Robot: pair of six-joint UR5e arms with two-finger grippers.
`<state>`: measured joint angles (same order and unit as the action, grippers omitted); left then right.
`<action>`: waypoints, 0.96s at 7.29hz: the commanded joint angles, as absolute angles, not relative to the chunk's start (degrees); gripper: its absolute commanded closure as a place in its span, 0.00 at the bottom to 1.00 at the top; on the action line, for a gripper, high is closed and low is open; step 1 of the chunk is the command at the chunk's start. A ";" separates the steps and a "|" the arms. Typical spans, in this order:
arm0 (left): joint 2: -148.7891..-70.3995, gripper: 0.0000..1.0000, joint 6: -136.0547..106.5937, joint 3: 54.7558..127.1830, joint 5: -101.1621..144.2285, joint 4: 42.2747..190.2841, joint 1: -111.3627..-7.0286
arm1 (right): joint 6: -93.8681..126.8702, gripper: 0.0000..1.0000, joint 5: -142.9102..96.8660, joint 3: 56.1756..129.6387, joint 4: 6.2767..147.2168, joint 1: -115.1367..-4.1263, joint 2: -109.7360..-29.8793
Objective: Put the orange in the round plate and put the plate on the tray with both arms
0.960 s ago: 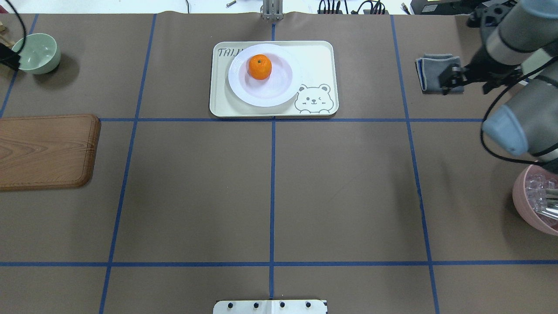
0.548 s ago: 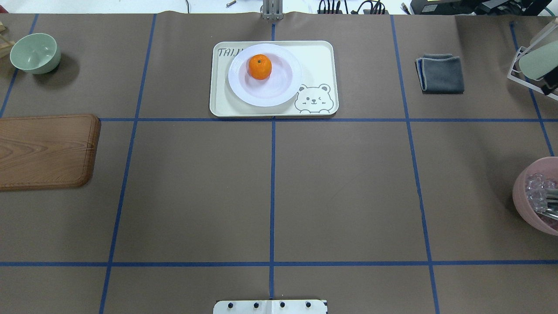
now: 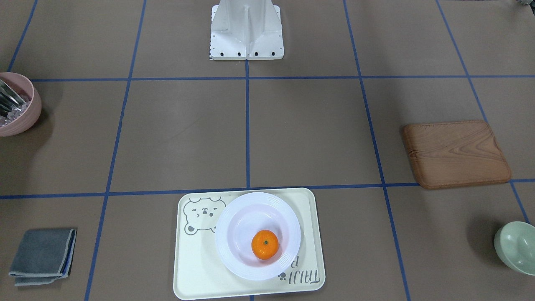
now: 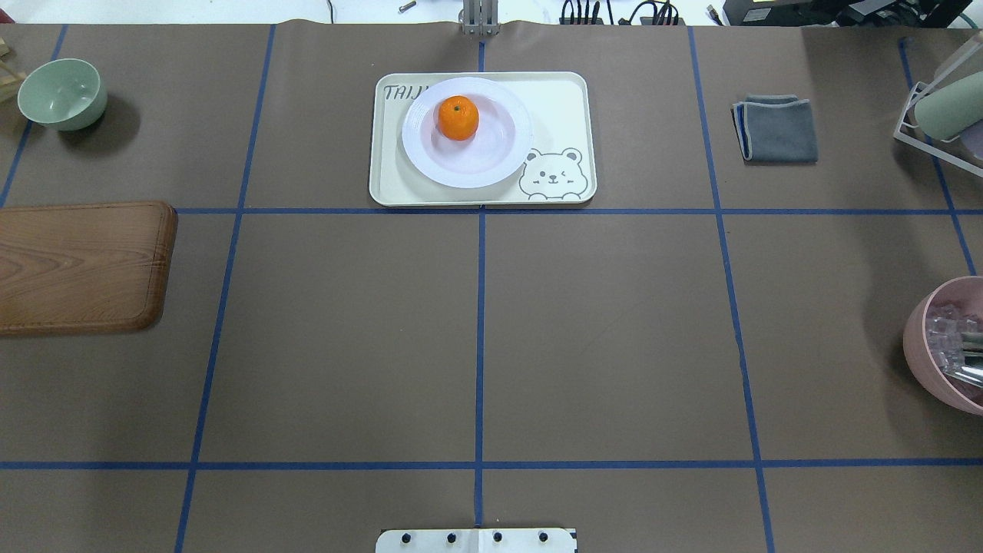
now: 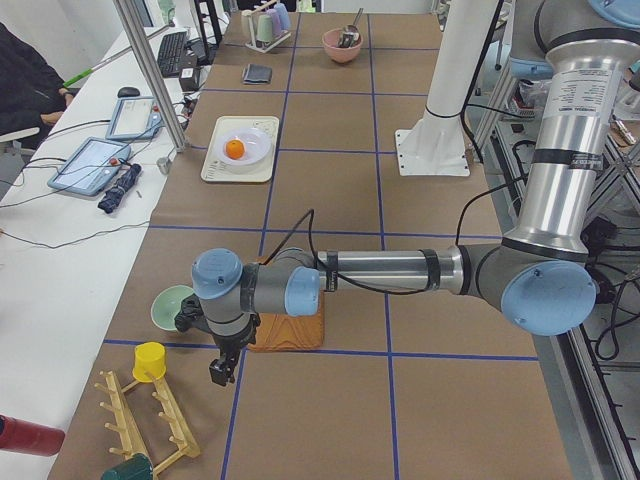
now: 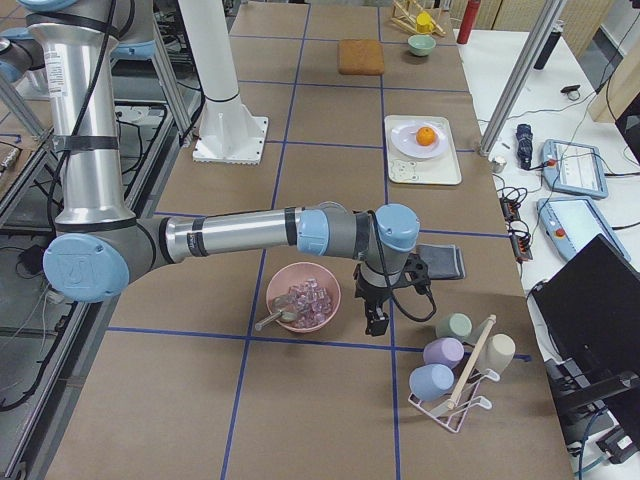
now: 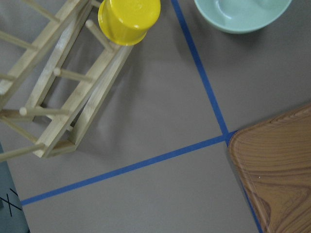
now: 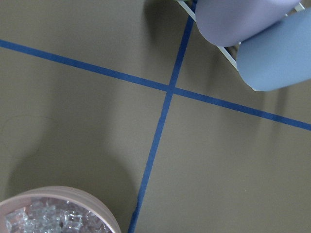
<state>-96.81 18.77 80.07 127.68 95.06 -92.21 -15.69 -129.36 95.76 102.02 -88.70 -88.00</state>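
Note:
The orange [image 4: 458, 117] [image 3: 265, 244] lies in the sunken centre of the white round plate [image 4: 491, 165] [image 3: 234, 259]. The plate rests on the cream bear tray [image 4: 561, 100] [image 3: 192, 267] at the far middle of the table. Neither arm shows in the overhead or front-facing view. In the exterior left view my left gripper [image 5: 218, 372] hangs beside the wooden board, near the green bowl. In the exterior right view my right gripper [image 6: 377, 322] hangs beside the pink bowl. Both grippers are open. Both are far from the tray.
A wooden board [image 4: 77, 265] and a pale green bowl [image 4: 61, 94] sit at the left. A folded grey cloth [image 4: 777, 129], a cup rack [image 4: 944, 115] and a pink bowl [image 4: 933, 361] of ice are at the right. A wooden rack with a yellow cup [image 7: 129, 19] lies under my left wrist.
My right arm, which hung over the grey cloth, has drawn back out of the overhead view. The left gripper has also left its left edge. Orange, plate and tray have not moved.

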 commanded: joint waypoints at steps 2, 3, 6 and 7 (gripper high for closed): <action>-93.88 0.02 5.53 85.99 128.14 95.63 -93.43 | -14.34 0.00 -129.20 95.36 101.95 -91.23 -90.17; -93.69 0.02 3.01 88.65 128.75 93.88 -93.25 | -11.37 0.00 -129.37 95.45 101.95 -91.23 -90.26; -93.78 0.01 2.72 90.53 131.04 91.14 -92.99 | -10.55 0.00 -129.37 95.54 101.95 -91.23 -90.26; -93.69 0.01 2.72 90.53 131.13 91.14 -92.99 | -10.55 0.00 -129.37 95.71 101.87 -91.23 -90.35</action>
